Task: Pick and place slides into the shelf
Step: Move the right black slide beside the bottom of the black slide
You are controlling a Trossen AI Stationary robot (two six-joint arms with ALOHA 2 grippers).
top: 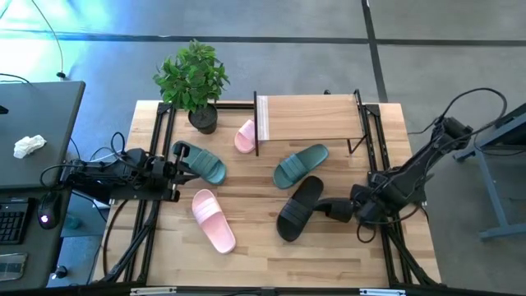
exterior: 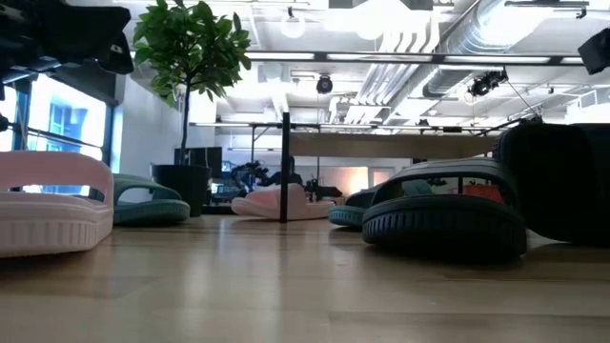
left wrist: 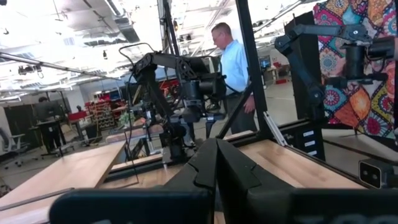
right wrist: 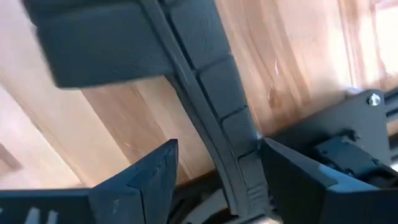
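- Right gripper (right wrist: 217, 168) hovered open at black slide's (top: 297, 208) heel near the worktop's right edge.
- Left gripper (top: 177, 159), pressed together, hovered over teal slide (top: 205, 164) near the left edge.
- Shelf (top: 308, 117) stood at the far edge; advised lifting clear before crossing.

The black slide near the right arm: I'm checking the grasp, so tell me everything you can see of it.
The black slide is a matte, rubbery-looking open-toe sandal with one wide strap and a ribbed sole edge. It lies on the wooden table, in front of the shelf, beside a teal slide. The right claw is at its heel end; in the right wrist view its two fingers straddle the slide's edge.
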